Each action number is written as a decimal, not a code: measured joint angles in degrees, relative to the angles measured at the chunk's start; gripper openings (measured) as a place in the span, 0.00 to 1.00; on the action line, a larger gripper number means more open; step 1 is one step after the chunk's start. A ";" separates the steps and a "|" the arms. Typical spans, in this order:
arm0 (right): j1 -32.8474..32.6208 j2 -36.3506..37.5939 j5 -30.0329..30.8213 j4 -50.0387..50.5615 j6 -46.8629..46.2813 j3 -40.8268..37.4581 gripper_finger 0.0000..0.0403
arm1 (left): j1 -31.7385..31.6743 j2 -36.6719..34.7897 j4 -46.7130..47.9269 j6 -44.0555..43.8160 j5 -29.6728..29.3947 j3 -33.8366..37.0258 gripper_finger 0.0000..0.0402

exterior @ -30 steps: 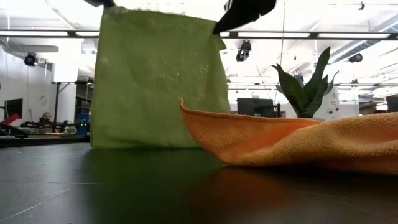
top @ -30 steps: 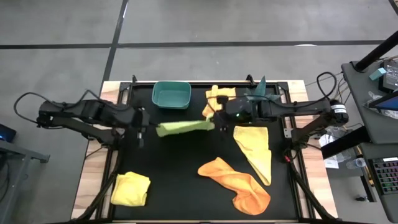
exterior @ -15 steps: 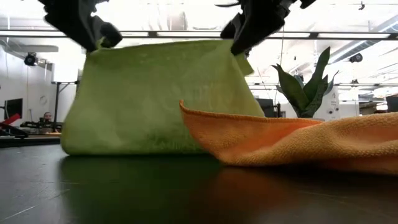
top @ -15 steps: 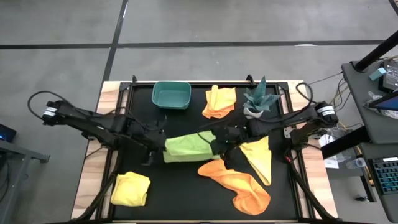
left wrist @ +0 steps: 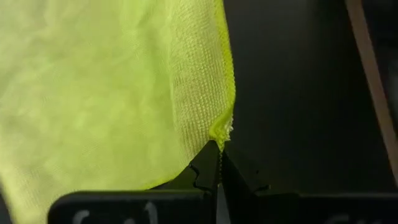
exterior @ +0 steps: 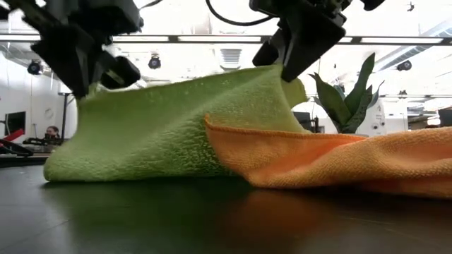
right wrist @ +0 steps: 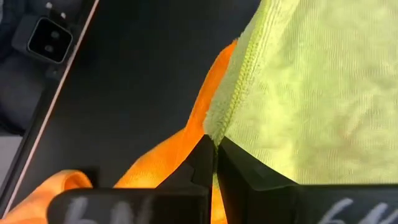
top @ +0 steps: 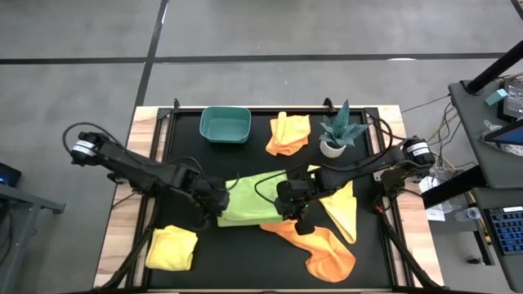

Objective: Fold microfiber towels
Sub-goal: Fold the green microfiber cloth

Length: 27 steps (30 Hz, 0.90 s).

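Currently | lime towel (top: 249, 198): 1 | orange: 2 | yellow: 2

two dark, slender jointed arms with looping black cables; each end effector (left wrist: 219, 163) (right wrist: 214, 155) has black serrated fingers above a white-lettered base.

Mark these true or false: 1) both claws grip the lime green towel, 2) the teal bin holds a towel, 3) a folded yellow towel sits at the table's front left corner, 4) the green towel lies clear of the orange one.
1) True: the left claw and the right claw each pinch a corner of the lime green towel.
2) False: the teal bin looks empty.
3) True: the folded yellow towel sits there.
4) False: its edge meets the large orange towel.
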<state>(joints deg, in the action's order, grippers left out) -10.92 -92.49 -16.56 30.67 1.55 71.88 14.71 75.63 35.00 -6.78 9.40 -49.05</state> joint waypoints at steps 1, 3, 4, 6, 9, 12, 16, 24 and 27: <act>0.49 -0.02 0.05 -0.08 0.19 0.00 0.02 | -0.06 0.71 -0.01 0.00 -1.18 0.01 0.00; 1.63 0.00 0.93 0.40 0.42 0.00 0.02 | -0.10 1.96 0.03 -0.09 -4.16 0.01 0.00; 2.21 -0.01 1.69 0.48 0.45 -0.09 0.02 | -0.10 2.35 0.03 -0.07 -5.36 0.01 0.00; 3.48 -0.50 2.97 0.59 0.61 -0.22 0.02 | -0.12 2.76 0.12 -0.05 -7.66 0.01 0.00; 5.72 -1.79 4.71 0.96 0.64 -0.28 0.02 | -0.37 2.42 1.10 -0.04 -10.74 0.01 0.00; 7.92 -3.61 7.75 0.89 1.80 -0.28 0.02 | -1.07 1.67 3.72 -0.33 -13.10 0.01 0.00; 10.19 -5.59 12.20 0.75 3.94 -0.28 0.02 | -2.65 1.55 4.51 -0.33 -14.82 0.83 0.00; 13.26 -7.00 14.24 0.18 6.14 -0.13 0.02 | -6.85 1.97 1.97 -0.42 -17.21 5.42 0.00; 13.95 -7.08 15.29 0.38 6.81 -0.19 0.02 | -7.96 1.97 -1.11 -0.20 -17.26 6.70 0.00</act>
<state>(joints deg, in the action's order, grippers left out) 3.03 -99.57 -1.27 31.05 8.36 71.68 6.75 77.60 33.89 -6.98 -7.86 -42.35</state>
